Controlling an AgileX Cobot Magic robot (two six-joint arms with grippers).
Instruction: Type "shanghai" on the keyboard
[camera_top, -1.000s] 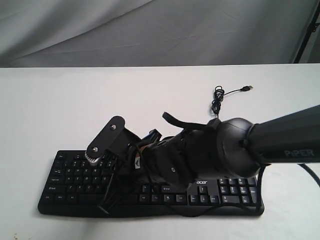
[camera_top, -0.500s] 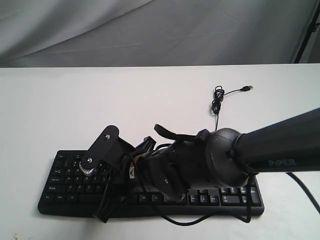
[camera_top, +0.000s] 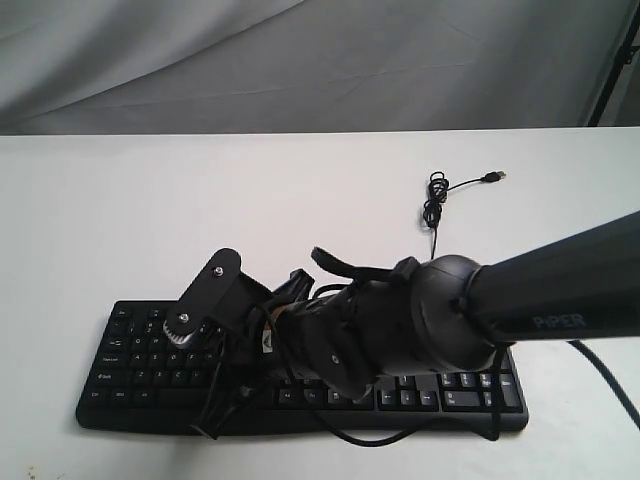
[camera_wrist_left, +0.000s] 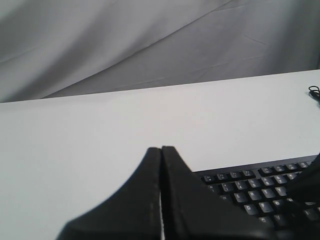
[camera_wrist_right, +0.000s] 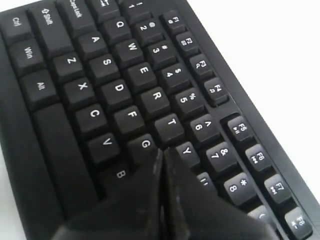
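Note:
The black keyboard (camera_top: 130, 372) lies along the near edge of the white table (camera_top: 150, 220); it also shows in the left wrist view (camera_wrist_left: 255, 190) and the right wrist view (camera_wrist_right: 115, 85). My right arm reaches across it from the right. My right gripper (camera_wrist_right: 164, 150) is shut and empty, its tip just over the keys between G and Y, covering the H position; I cannot tell whether it touches a key. In the exterior view the right gripper (camera_top: 232, 368) hangs over the left half of the keys. My left gripper (camera_wrist_left: 161, 149) is shut and empty, off the keyboard's left end.
The keyboard's thin cable (camera_top: 435, 200) is coiled on the table behind it, and its USB plug (camera_top: 490, 177) lies loose. A grey cloth backdrop (camera_top: 300, 60) hangs behind the table. The right arm's bulky wrist (camera_top: 400, 330) hides the keyboard's middle.
The right arm has shifted left and dropped lower over the keyboard, then barely moved in the last half second. The keyboard has stayed in place.

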